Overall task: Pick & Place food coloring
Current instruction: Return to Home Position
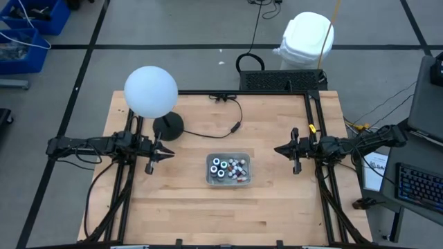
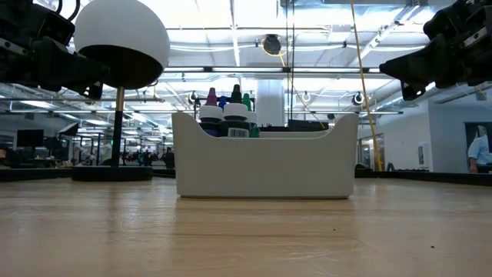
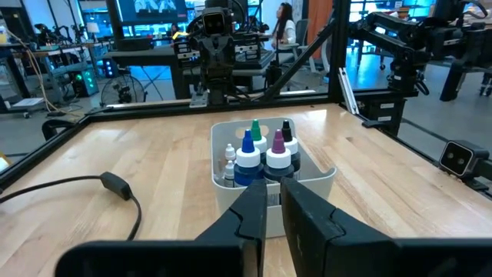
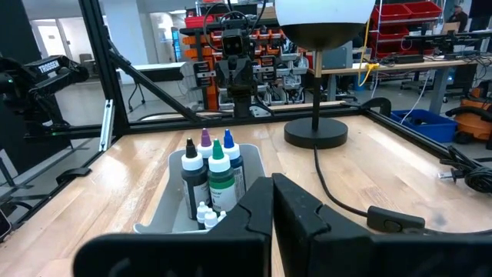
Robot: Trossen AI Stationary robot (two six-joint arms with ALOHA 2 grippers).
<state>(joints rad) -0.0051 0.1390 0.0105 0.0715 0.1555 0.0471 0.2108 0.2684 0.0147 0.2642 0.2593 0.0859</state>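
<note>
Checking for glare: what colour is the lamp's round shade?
White; the lamp shade shows best in the high view.

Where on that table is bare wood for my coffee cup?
The widest bare wood is the strip of table beyond the gray bin, away from the lamp. The patch between the cable and the right gripper is free too. Crowded: around the lamp, and the middle, where the bin sits between the left gripper and the right.

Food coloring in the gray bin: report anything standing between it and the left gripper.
Nothing visible does. Only bare table lies between the left gripper and the gray bin; the bin's own wall rings the food coloring.
</note>
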